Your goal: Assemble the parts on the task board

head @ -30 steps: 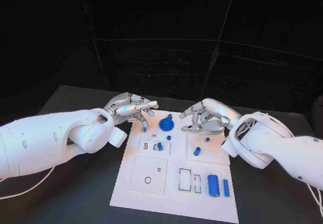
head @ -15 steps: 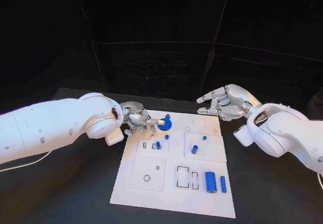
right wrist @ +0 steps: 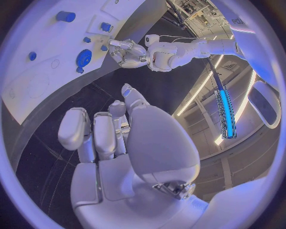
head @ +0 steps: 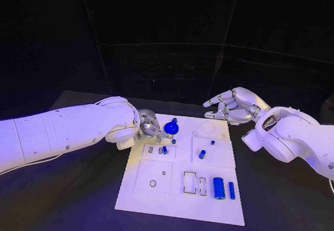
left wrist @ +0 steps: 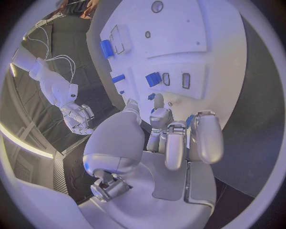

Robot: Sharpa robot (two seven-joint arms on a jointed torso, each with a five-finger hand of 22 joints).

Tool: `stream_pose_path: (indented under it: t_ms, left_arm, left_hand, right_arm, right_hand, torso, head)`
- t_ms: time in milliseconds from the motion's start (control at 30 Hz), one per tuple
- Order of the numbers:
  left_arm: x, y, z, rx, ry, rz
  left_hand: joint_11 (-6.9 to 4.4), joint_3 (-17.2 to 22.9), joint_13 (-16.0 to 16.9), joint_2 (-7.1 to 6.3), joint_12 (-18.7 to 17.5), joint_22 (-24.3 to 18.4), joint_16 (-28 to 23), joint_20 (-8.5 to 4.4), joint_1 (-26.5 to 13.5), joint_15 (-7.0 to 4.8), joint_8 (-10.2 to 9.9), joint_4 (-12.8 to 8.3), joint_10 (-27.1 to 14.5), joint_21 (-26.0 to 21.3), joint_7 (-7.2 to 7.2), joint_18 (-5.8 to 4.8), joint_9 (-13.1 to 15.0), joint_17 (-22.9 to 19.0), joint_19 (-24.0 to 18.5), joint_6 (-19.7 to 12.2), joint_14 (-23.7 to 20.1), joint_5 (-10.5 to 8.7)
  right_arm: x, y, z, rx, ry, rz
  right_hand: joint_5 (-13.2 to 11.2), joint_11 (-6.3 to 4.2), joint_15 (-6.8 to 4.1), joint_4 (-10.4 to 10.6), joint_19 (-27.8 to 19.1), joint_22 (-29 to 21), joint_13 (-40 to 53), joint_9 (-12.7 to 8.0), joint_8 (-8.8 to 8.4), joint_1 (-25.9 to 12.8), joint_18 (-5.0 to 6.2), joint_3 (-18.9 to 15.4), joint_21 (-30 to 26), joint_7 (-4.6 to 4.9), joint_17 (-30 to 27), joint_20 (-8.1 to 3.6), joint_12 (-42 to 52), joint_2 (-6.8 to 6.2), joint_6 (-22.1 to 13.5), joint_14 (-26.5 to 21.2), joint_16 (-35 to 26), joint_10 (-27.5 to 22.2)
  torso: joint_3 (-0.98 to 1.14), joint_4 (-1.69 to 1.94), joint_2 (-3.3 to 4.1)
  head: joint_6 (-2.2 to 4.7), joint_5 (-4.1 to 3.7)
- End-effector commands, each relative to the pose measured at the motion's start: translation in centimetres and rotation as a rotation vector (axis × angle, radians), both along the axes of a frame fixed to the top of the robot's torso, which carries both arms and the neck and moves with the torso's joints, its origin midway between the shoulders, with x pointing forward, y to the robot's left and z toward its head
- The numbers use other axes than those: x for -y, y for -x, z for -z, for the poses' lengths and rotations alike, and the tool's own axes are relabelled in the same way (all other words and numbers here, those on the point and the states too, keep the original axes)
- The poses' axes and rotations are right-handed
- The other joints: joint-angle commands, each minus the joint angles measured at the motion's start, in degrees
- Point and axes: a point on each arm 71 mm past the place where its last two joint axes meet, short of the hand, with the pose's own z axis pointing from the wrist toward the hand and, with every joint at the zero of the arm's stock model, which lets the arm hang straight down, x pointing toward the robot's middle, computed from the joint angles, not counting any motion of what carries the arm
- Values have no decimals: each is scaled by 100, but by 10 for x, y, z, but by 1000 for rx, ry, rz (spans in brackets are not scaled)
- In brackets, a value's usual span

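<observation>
The white task board [head: 151,200] lies in the middle of the black table. A round blue disc [head: 171,128] stands near its far edge. My left hand [head: 149,126] hovers just left of the disc, fingers curled in, and I see nothing in them [left wrist: 173,138]. From the right wrist it [right wrist: 126,51] looks slightly apart from the disc [right wrist: 83,57]. My right hand [head: 231,107] hangs above the board's far right corner, fingers loosely apart, holding nothing [right wrist: 113,138]. A blue cylinder [head: 218,188] and a thin blue bar [head: 231,190] lie at the near right.
Small blue pegs [head: 202,154] [head: 164,150] stand in the board's middle blocks, and a tinier one [head: 212,142] sits farther back. Empty rectangular slots [head: 191,182] are left of the cylinder. Black table [head: 284,211] surrounds the board; dark curtains close off the back.
My right hand has shifted sideways over the board's far side and now hangs still. My left hand came down from the far edge to beside the blue disc, its arm rolling inward.
</observation>
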Motion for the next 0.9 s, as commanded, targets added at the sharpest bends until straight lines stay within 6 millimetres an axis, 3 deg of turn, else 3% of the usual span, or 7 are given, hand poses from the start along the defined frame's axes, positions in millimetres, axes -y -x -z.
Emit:
stream_pose_path:
  t_ms: [33, 233, 900]
  left_arm:
    - [1, -1, 2, 5, -85, 15]
    - [6, 1, 6, -22, -117, 43]
    - [19, 3, 13, -49, -138, 95]
  left_hand:
    - [4, -63, 55, 16, 68, 53, 17, -17, 59, -49, 88, -2, 62, 43, 2, -107, 67, 1506, 53, -63, 605, -17]
    - [-12, -155, 163, 72, 162, 161, 17, -29, 96, -62, 243, -9, 117, 107, -17, -124, 188, 1506, 78, -127, 605, -16]
    - [-32, -187, 237, 240, 228, 215, 17, -38, 258, -75, 464, -74, 155, 140, -42, -129, 367, 1506, 74, -210, 605, -6]
  right_arm:
    - [-3, 0, -1, 21, 35, -17]
    - [-5, 0, -1, 26, 48, -23]
    - [-6, -3, 0, 37, 63, -10]
  right_hand:
    - [136, 13, -30, -31, 9, -12, -13, -8, 33, 36, 61, 21, -39, 20, -4, -47, 30, 6, 9, 82, -46, -44]
    - [211, 13, -30, -35, 9, -19, -21, -11, 41, 26, 62, 37, -45, 21, -4, -47, 31, 1, 6, 84, -55, -49]
    - [394, 14, -29, -23, 10, -36, -28, -15, 57, -15, 64, 91, -57, 25, 0, -47, 48, 8, -4, 90, -71, -50]
  torso:
    - [-5, 4, 5]
    - [-9, -5, 6]
    - [-9, 10, 10]
  head:
    - [-25, 6]
    - [-52, 12]
    - [-101, 7]
